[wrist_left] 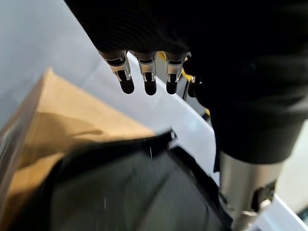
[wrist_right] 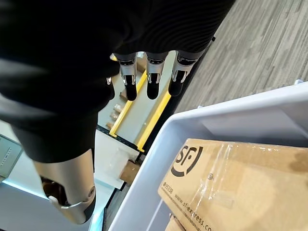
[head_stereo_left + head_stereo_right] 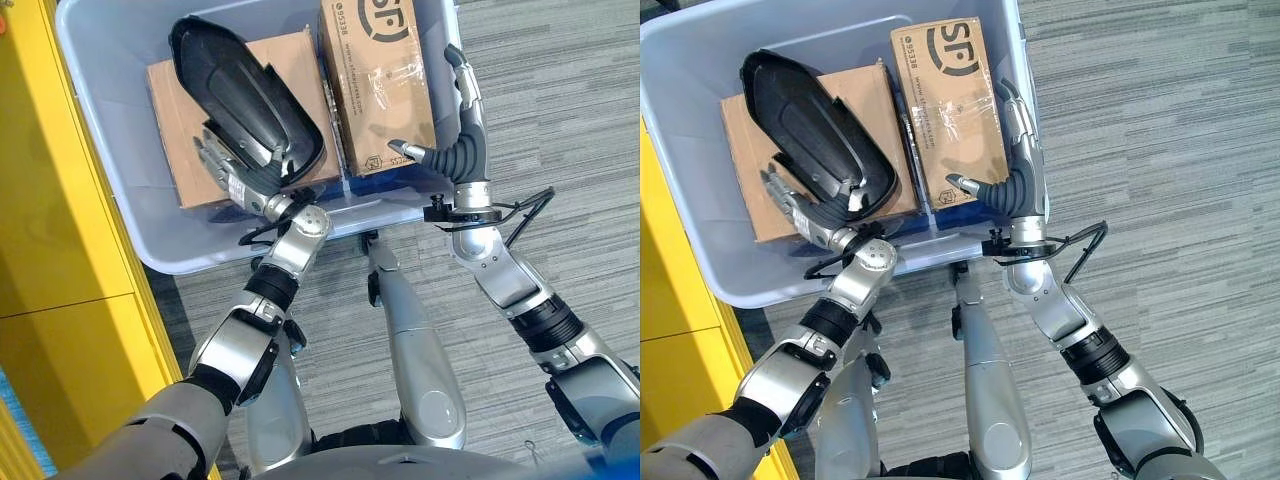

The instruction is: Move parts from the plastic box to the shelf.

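Note:
A black moulded plastic part [image 3: 240, 90] lies tilted across a brown carton [image 3: 185, 110] in the pale blue plastic box [image 3: 190, 255]. My left hand [image 3: 238, 182] reaches in at the part's near end, its fingers [image 1: 147, 72] straight and lying beside that edge without gripping it. A second, taped carton [image 3: 375, 70] fills the right side of the box. Over that carton's right edge my right hand [image 3: 462, 150] is open, fingers [image 2: 151, 72] straight along the box's wall and thumb pointing over the carton's near corner.
A yellow shelf unit [image 3: 60, 200] stands close along the left of the box. Grey striped carpet [image 3: 560, 90] lies to the right and in front. In the right wrist view, yellow shelf beams and a small carton show beyond the box's rim [image 2: 207, 120].

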`<state>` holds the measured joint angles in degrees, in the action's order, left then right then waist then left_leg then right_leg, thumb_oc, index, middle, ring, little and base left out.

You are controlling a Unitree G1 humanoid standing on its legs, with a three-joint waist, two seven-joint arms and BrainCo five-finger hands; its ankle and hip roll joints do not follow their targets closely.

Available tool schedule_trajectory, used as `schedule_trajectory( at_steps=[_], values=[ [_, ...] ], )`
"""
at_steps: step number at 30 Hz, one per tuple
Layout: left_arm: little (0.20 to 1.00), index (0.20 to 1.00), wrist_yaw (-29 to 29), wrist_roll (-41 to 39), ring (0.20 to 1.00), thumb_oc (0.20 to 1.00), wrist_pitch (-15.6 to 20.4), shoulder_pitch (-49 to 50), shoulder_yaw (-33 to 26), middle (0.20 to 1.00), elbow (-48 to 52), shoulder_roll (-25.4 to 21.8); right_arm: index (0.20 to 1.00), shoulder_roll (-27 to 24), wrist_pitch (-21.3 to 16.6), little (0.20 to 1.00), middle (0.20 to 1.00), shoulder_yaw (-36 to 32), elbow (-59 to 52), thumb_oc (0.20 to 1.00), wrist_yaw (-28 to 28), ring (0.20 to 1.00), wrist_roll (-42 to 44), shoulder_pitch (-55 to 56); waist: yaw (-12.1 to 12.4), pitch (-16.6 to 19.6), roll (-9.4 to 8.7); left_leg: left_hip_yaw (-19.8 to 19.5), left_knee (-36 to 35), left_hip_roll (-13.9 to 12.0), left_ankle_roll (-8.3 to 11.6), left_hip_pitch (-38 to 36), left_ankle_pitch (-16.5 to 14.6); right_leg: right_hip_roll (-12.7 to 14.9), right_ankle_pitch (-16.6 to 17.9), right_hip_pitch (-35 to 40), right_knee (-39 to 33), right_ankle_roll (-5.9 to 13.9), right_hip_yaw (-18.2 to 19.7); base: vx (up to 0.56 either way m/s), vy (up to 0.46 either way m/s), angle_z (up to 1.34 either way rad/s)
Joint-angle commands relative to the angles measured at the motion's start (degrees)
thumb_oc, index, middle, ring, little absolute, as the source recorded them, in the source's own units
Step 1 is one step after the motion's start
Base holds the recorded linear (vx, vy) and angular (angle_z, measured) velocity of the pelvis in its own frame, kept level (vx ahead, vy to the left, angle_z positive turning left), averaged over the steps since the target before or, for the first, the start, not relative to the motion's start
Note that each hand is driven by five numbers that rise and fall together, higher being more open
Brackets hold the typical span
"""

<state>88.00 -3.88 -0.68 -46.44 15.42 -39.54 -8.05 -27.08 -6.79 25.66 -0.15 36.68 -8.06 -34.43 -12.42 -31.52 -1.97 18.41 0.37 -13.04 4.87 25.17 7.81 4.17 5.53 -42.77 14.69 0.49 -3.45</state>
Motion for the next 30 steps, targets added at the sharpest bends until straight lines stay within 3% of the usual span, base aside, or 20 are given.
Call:
schedule_trajectory(
  at_steps=[1, 3, 8, 12, 16, 20, 24, 30],
  values=[
    [1.0, 1.0, 4.5, 2.38, 1.0, 1.0, 0.26, -2.52, -3.38, 1.0, -1.95, -3.77, 1.0, 2.51, -3.66, 1.0, 1.0, -0.3, -1.43, 1.0, 0.82, 1.0, -0.16, -0.98, -0.32, 1.72, -3.94, -4.26, 5.23, -3.13, 3.26, 6.71, 0.69, -0.63, -2.86, 2.42, -0.17, 1.16, -2.29, -0.07, -0.033, 0.01],
    [1.0, 1.0, 4.5, 1.36, 1.0, 1.0, -3.42, -3.77, -3.79, 1.0, -3.45, -5.89, 1.0, 2.76, -3.66, 1.0, 1.0, 0.63, -1.13, 1.0, 1.96, 1.0, -0.13, -1.61, -0.03, 1.72, -4.2, -4.74, 5.43, -3.23, 3.38, 7.23, 0.75, -0.59, -2.62, 2.25, -0.24, 1.11, -2.58, -0.05, -0.059, 0.03],
    [1.0, 1.0, 4.5, 3.2, 1.0, 1.0, -3.37, -4.68, -1.61, 1.0, -4.05, -5.76, 1.0, 3.14, -3.0, 1.0, 1.0, 1.34, 0.21, 1.0, 4.11, 1.0, 0.6, -3.61, 0.31, 1.72, -4.79, -5.52, 5.59, -3.36, 3.81, 7.12, -0.43, -0.59, -3.51, 2.98, -0.36, 1.53, -2.74, 0.03, -0.039, 0.01],
    [1.0, 1.0, 4.5, 4.28, 1.0, 1.0, -5.47, -8.74, 0.93, 1.0, -3.65, -6.73, 1.0, 2.92, -1.38, 1.0, 1.0, 0.34, -0.76, 1.0, 3.41, 1.0, 0.48, -4.19, -0.51, 1.72, -5.04, -5.48, 5.97, -3.35, 3.87, 8.11, -0.51, -0.88, -3.22, 2.06, -0.24, 1.55, -2.37, 0.0, 0.0, 0.0],
    [1.0, 1.0, -2.05, 3.13, 1.0, 1.0, -5.56, -8.36, 1.63, 1.0, -4.21, -6.02, 1.0, 3.12, -1.95, 1.0, 1.0, -0.23, 0.04, 1.0, 3.14, 1.0, 0.71, -4.36, -0.4, 1.72, -5.38, -5.25, 6.59, -3.54, 3.79, 9.28, -0.65, -0.67, -3.24, 1.01, 0.35, 1.69, -2.82, 0.0, -0.054, -0.05],
    [1.0, 1.0, 1.2, -7.31, 1.0, 1.0, -5.08, -7.68, -0.07, 1.0, -5.51, -5.02, 1.0, 2.98, -1.38, 1.0, 1.0, -0.35, -0.1, 1.0, 2.37, 1.0, 0.76, -4.43, -0.55, 1.72, -5.37, -5.42, 7.15, -3.48, 3.9, 9.81, -0.81, -0.83, -3.52, 0.6, 0.76, 1.66, -2.84, 0.0, 0.0, 0.0],
    [1.0, 1.0, 0.51, -11.26, 1.0, 1.0, -4.21, -7.67, -1.52, 1.0, -7.9, -4.58, 1.0, 2.79, -1.02, 1.0, 1.0, -0.44, 0.35, 1.0, 2.64, 1.0, 1.52, -5.09, -0.68, 1.72, -5.5, -5.1, 6.89, -3.66, 3.98, 10.0, -0.6, -0.56, -3.48, 0.17, 0.76, 1.73, -3.03, 0.0, 0.0, 0.0],
    [1.0, 1.0, 4.5, -14.41, 1.0, 1.0, -2.91, -8.23, -3.57, 1.0, -10.6, -5.37, 1.0, 1.79, -0.59, 1.0, 1.0, -0.64, -0.26, 1.0, 1.55, 1.0, 2.77, -4.94, -1.11, 1.72, -5.42, -4.93, 6.47, -3.69, 4.27, 10.29, -0.24, -0.48, -3.34, -0.47, 0.74, 1.75, -3.0, 0.0, 0.0, 0.0]
  ],
)
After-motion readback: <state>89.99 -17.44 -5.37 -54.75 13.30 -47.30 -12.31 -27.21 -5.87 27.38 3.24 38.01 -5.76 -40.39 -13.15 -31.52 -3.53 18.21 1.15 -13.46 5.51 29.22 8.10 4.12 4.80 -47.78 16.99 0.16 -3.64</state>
